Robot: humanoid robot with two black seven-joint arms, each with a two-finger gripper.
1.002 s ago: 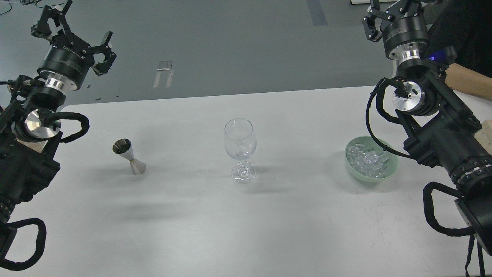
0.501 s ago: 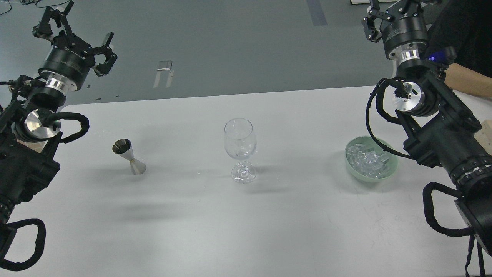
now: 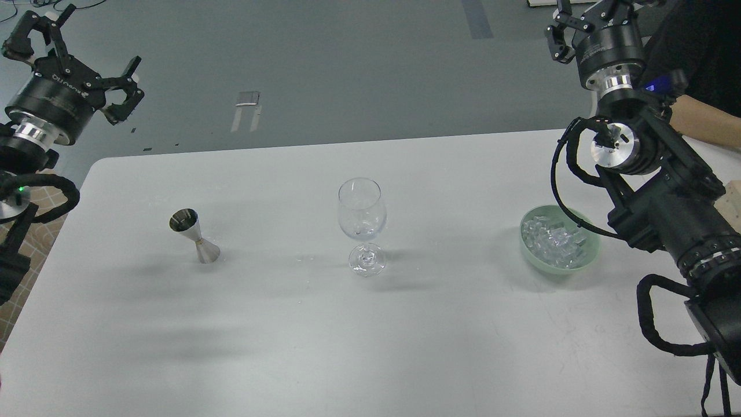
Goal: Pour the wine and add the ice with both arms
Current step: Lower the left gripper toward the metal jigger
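A clear wine glass stands upright at the table's middle; it is empty. A steel jigger stands to its left. A green bowl at the right holds several ice cubes. My left gripper is open and empty, raised at the far left, beyond the table's back-left corner. My right gripper is raised at the top right, partly cut off by the frame's top edge; its fingers cannot be told apart.
The white table ends at a rounded back-left corner, with grey floor beyond. A tan, tube-like object lies at the right edge behind my right arm. A pale object sits at the right edge.
My left arm has swung left and away from the table, with its gripper still open. The right arm, the glass, the jigger and the bowl have not moved.
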